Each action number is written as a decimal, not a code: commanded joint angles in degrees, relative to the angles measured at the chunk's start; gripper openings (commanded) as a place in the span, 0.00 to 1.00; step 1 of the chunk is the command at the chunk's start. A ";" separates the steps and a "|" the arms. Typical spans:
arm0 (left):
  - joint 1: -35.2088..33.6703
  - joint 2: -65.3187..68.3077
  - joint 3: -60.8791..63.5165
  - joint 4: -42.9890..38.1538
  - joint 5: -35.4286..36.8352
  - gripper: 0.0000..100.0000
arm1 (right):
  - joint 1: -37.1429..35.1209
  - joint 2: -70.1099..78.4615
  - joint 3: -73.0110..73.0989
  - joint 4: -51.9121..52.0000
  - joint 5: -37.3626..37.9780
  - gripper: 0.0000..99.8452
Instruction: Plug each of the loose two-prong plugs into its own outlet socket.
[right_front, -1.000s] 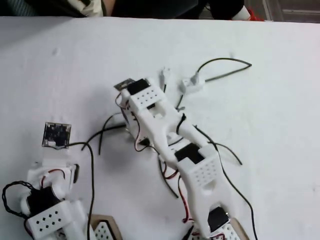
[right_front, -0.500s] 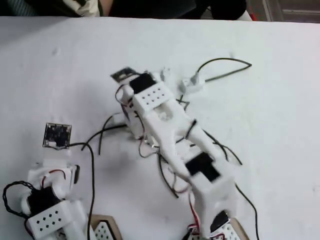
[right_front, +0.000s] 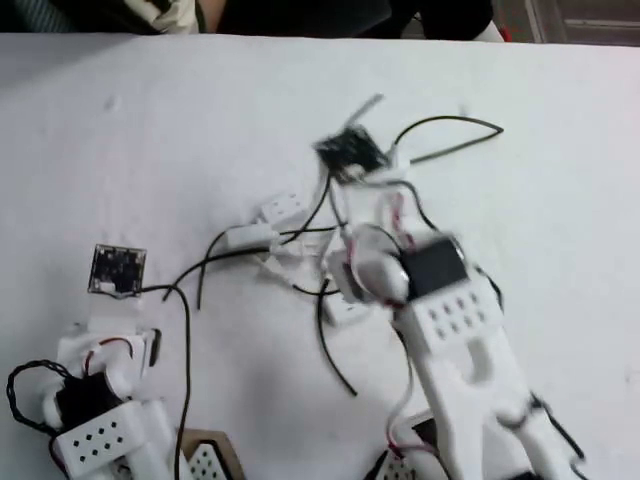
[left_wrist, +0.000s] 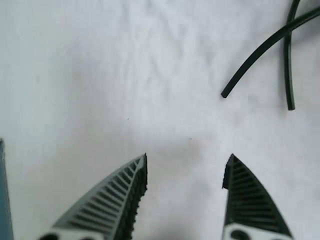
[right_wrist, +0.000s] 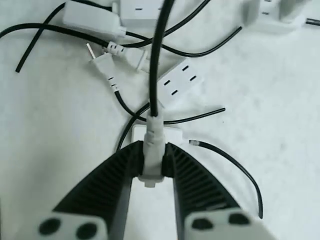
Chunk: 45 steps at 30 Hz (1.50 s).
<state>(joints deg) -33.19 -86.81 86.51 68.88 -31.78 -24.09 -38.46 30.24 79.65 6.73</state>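
My right gripper (right_wrist: 151, 150) is shut on a white two-prong plug (right_wrist: 151, 165); its black cord (right_wrist: 159, 60) runs away over the table and its prongs are hidden. A white socket block (right_wrist: 170, 132) lies just beyond the fingertips. Farther off are a slotted outlet (right_wrist: 177, 80), a loose plug (right_wrist: 102, 56) with bare prongs, and a white adapter (right_wrist: 92, 20). The outlets (right_front: 283, 210) and cords sit mid-table in the high view, beside the right arm (right_front: 450, 320). My left gripper (left_wrist: 188, 157) hangs open over bare cloth.
Two cut black cord ends (left_wrist: 260, 55) lie ahead of the left gripper. Another outlet (right_wrist: 272, 15) with a cord sits at the far side. The left arm (right_front: 100, 420) stays at the near left corner. A long cord loop (right_front: 450, 125) lies at the back.
The right arm has swung from the back left toward the right and nearer the front, uncovering the outlets and plugs mid-table. The left arm has kept still.
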 joint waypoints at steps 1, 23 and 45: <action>4.26 -0.48 -4.04 -0.62 0.44 0.25 | 3.30 -9.80 9.58 -7.52 0.44 0.02; 26.33 40.75 -39.74 3.78 0.79 0.25 | 9.45 -18.68 33.14 -38.02 -9.41 0.02; 54.55 81.71 -68.31 -5.98 28.22 0.30 | 28.26 -19.03 33.58 -39.34 -9.14 0.02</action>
<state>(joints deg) 18.68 -15.16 27.60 63.78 -6.11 2.46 -56.31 64.09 41.49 -3.12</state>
